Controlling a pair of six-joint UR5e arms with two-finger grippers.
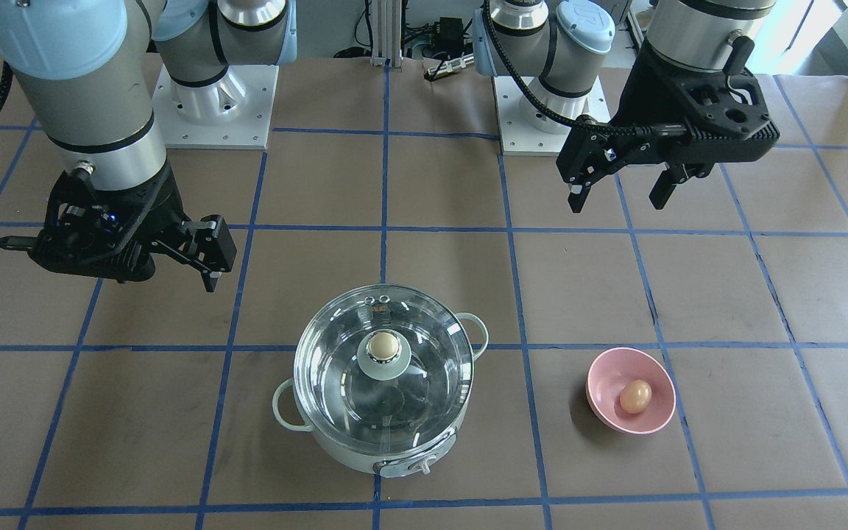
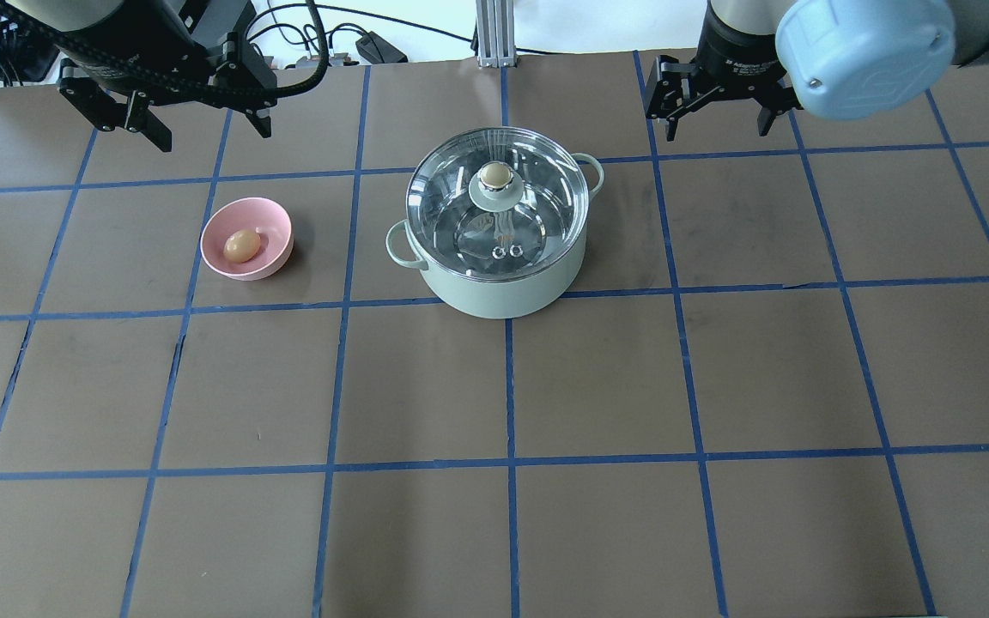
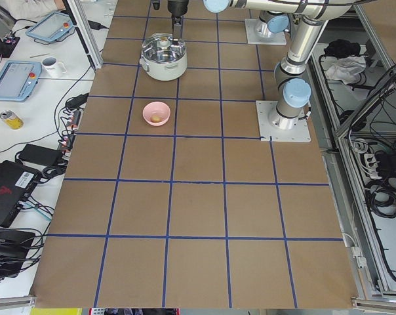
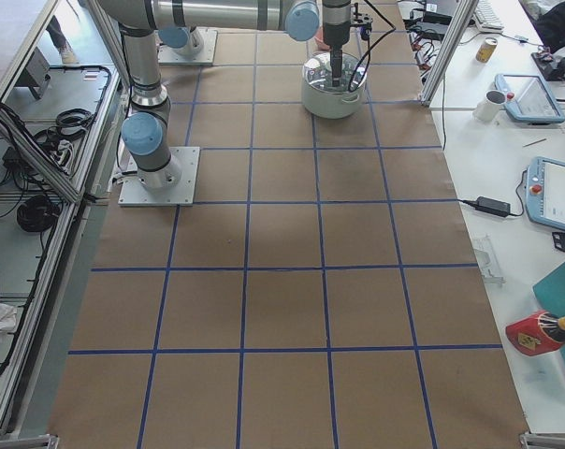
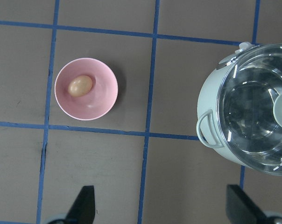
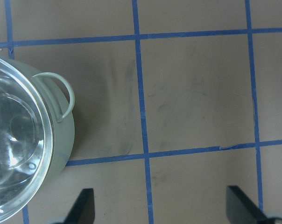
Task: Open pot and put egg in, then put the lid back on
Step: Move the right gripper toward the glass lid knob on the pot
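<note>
- Right, left gripper and right gripper both hang spread, empty.
- I'd centre on the beige knob, pinch low, lift the glass lid straight off the pot.

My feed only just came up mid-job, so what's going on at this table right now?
Nothing is being handled yet. The pot stands mid-table with the lid on it. The egg lies in a pink bowl beside the pot, on the robot's left. The left gripper and the right gripper both hang open and empty above the table, clear of pot and bowl. Opening the pot is not yet done.
</note>
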